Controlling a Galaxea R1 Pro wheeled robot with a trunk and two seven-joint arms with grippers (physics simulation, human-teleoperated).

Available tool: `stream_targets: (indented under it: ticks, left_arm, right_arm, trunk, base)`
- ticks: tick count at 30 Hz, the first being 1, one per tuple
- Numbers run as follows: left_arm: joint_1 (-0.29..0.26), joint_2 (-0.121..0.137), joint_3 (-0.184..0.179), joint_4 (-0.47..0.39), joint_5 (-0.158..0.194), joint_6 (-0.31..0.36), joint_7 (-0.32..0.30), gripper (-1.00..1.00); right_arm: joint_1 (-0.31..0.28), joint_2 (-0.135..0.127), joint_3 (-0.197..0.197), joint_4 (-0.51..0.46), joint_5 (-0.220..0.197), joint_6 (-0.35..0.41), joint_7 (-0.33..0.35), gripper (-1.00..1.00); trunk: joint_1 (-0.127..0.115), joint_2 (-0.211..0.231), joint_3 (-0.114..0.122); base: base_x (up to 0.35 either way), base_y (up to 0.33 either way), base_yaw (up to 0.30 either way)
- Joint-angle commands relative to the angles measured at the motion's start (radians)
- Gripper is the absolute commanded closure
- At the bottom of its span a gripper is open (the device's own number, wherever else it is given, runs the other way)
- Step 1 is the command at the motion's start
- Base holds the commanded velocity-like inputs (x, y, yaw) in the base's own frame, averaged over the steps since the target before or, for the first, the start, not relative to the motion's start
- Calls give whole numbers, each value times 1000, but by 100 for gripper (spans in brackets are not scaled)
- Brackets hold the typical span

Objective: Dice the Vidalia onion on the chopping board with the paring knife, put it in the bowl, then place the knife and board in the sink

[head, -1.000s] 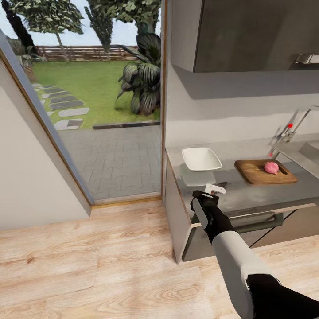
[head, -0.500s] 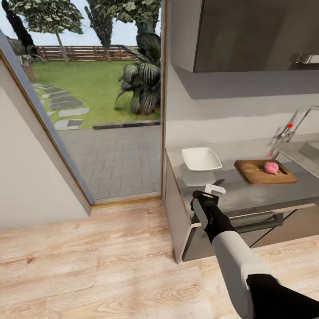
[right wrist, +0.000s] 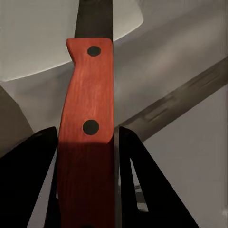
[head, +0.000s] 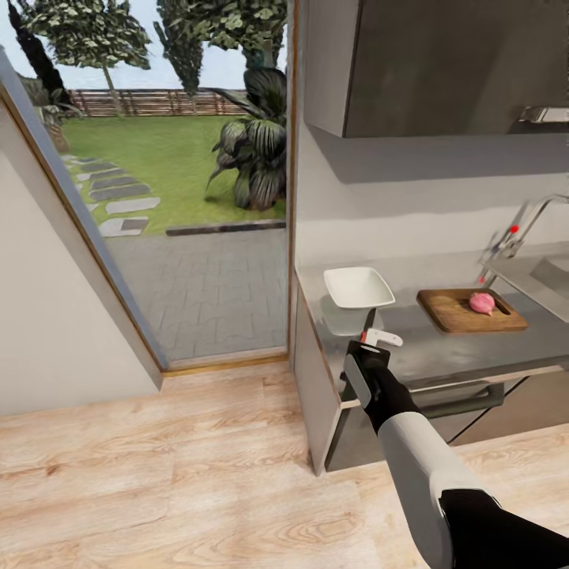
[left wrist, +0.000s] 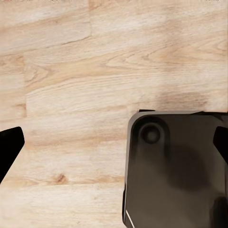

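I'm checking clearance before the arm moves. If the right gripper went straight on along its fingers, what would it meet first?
Probably the bowl. The right gripper, shut on the paring knife, points over the countertop toward it, and the blade already overlaps the white rim in the right wrist view. Depth is unclear.

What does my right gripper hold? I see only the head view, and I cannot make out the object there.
Observer: The right gripper is shut on the paring knife, slim, with a red-brown wooden handle and two dark rivets.
Operator: Where does the blade point?
Observer: Towards the shallow white square bowl; in the right wrist view the dark blade overlaps it.
Operator: And the left gripper?
Observer: Open, fingers far apart, holding nothing, above the light wooden floor beside the robot's dark base.
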Motion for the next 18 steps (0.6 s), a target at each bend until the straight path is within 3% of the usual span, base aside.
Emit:
stream_targets:
  ticks: [1,13,18]
  left_arm:
    - [0,2,-8,-2,10,-2,6,-100]
    - [0,2,-8,-2,10,-2,6,-100]
    - [0,2,-8,-2,10,-2,6,-100]
  right_arm:
    - [-1,1,-1,-2,-8,2,-5,100]
    - [-1,1,-1,-2,-8,2,-5,100]
    - [-1,1,-1,-2,-8,2,-5,100]
  trunk:
    - [1,-2,0]
    - [1,-2,19]
    - [1,-2,27]
  base:
    - [0,0,0]
    - [-3,0,0]
    - [-234,0,0]
